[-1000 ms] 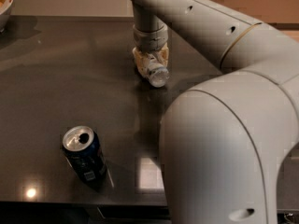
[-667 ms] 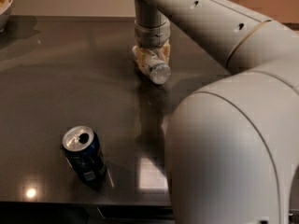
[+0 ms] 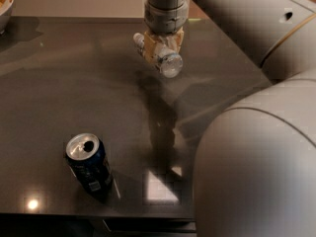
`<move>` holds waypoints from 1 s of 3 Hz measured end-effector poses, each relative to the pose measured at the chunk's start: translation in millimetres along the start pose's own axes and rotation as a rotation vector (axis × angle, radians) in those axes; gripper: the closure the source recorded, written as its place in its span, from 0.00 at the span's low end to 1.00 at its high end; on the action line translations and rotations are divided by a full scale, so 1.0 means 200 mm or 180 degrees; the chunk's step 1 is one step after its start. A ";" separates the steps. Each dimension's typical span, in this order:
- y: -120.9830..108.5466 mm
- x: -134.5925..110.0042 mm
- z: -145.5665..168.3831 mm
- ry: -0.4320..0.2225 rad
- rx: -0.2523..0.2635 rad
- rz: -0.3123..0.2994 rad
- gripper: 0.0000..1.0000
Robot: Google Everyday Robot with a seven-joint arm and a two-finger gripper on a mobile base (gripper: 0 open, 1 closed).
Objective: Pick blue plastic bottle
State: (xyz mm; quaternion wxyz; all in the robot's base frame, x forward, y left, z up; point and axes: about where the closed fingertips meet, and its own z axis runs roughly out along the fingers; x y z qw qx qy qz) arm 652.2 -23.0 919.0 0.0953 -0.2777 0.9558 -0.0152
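Observation:
The blue plastic bottle (image 3: 165,58) is small, clear and pale bluish, and lies sideways between the fingers of my gripper (image 3: 159,51). Its round bottom faces the camera and its cap end points to the far left. The gripper is shut on the bottle and holds it lifted above the dark table (image 3: 74,83), near the far middle. The arm comes down from the top of the view.
A dark blue soda can (image 3: 89,166) with an open top stands upright near the table's front left edge. A white bowl (image 3: 5,4) sits at the far left corner. My arm's large grey body (image 3: 256,162) fills the right side.
The gripper has risen with the bottle held in it, now clear of the table surface. The soda can has not moved.

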 end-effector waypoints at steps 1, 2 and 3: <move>0.03 0.00 -0.19 -0.0185 -0.0043 -0.0260 1.00; 0.03 0.01 -0.28 -0.0278 -0.0051 -0.0371 1.00; 0.03 -0.03 -0.27 -0.0350 -0.0047 -0.0376 1.00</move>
